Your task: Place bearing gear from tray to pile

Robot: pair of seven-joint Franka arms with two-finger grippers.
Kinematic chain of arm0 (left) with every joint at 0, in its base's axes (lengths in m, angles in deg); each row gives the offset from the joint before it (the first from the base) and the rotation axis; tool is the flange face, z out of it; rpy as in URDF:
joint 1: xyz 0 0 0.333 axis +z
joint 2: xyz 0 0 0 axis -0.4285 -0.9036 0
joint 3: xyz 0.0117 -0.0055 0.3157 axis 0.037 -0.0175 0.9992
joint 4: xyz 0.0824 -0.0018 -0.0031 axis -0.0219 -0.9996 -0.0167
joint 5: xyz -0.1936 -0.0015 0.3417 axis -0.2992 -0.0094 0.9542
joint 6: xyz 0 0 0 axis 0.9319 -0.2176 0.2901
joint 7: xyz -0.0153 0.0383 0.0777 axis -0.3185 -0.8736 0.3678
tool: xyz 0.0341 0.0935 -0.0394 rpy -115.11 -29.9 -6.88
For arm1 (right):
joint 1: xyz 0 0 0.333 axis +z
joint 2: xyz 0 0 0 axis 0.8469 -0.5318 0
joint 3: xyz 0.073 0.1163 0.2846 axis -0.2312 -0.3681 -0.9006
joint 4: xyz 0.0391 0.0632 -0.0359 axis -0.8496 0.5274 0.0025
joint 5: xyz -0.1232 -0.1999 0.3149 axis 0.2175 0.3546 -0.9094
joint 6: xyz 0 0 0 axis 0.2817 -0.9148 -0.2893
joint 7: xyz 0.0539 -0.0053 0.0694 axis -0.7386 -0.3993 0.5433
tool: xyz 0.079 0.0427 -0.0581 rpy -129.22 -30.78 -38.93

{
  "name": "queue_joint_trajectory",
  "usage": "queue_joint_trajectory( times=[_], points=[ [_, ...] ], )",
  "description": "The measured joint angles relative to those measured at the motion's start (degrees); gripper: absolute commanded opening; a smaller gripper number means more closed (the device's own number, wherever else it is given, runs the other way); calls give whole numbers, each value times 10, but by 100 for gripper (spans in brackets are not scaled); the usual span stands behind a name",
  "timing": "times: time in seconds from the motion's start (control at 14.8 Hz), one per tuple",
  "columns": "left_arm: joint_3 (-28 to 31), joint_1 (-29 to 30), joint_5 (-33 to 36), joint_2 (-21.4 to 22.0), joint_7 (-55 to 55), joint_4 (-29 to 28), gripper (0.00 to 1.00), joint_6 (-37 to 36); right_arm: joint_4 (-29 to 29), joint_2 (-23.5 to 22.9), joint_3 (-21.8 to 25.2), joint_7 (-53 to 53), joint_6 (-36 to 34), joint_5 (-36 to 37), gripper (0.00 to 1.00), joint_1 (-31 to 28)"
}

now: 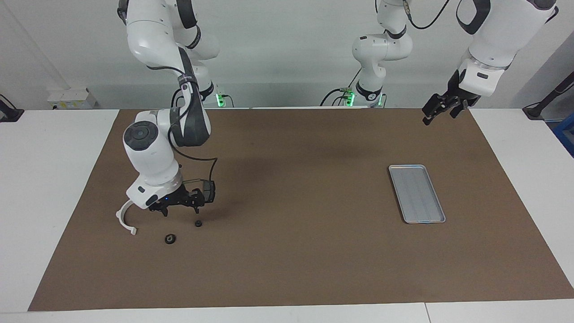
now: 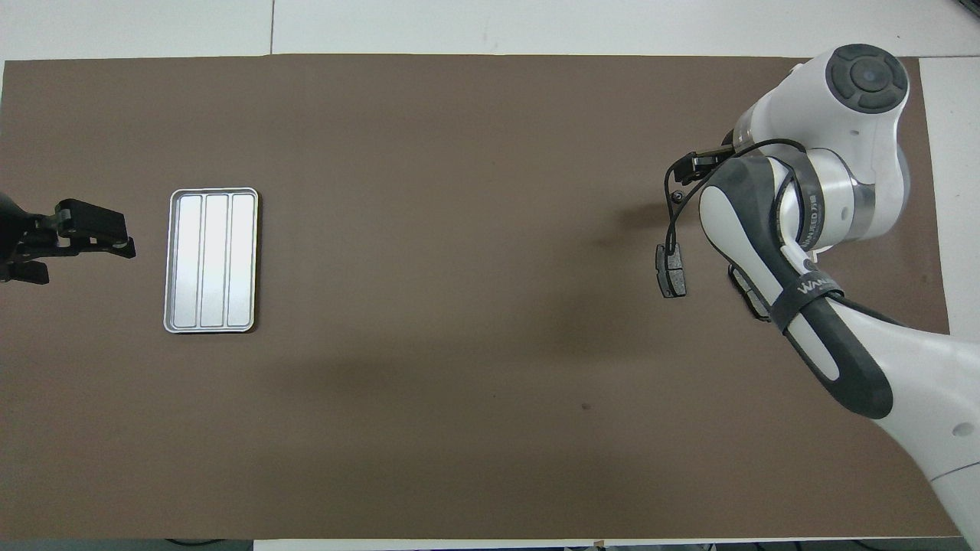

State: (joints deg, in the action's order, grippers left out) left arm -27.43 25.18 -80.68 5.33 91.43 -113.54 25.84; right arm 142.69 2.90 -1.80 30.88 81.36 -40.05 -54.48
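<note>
Look at the lower left of the facing view: your right arm folds down steeply from its base at the top, elbow bent, wrist turned so the right gripper [image 1: 179, 207] hangs low over the brown mat [image 1: 291, 251], its fingers pointing down. They look parted and hold nothing, though the gap is hard to read from here. Just below the fingertips a small dark bearing gear [image 1: 197, 223] lies on the mat, apart from the claw. A second dark gear [image 1: 170, 238] sits a little lower in the frame. Beside the wrist, the white half-ring bracket [image 1: 124, 218] curves out from under the arm. A dark brake pad [image 1: 209, 190] shows just above the gripper; in the overhead view it lies at centre right [image 2: 671, 271], with a second pad [image 2: 750, 295] partly covered by the forearm.

The tray [image 1: 417, 194] rests at centre right of the facing view, centre left of the overhead view [image 2: 212, 261], with only its ridges showing.

Your left arm waits raised at the upper right, the left gripper [image 1: 441, 107] over the mat's edge, fingers spread and holding nothing.
</note>
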Motion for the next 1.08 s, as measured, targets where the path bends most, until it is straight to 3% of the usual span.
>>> queue_joint_trajectory(
  times=[0.68, 1.08],
  points=[
    [0, 0, 0, 0, 0, 0, 100, 0, 1, 219, 4, 8, -207, -39, 100, -16],
    [0, 0, 0, 0, 0, 0, 100, 0, 1, 287, 14, 8, -313, -45, 100, -16]
  ],
)
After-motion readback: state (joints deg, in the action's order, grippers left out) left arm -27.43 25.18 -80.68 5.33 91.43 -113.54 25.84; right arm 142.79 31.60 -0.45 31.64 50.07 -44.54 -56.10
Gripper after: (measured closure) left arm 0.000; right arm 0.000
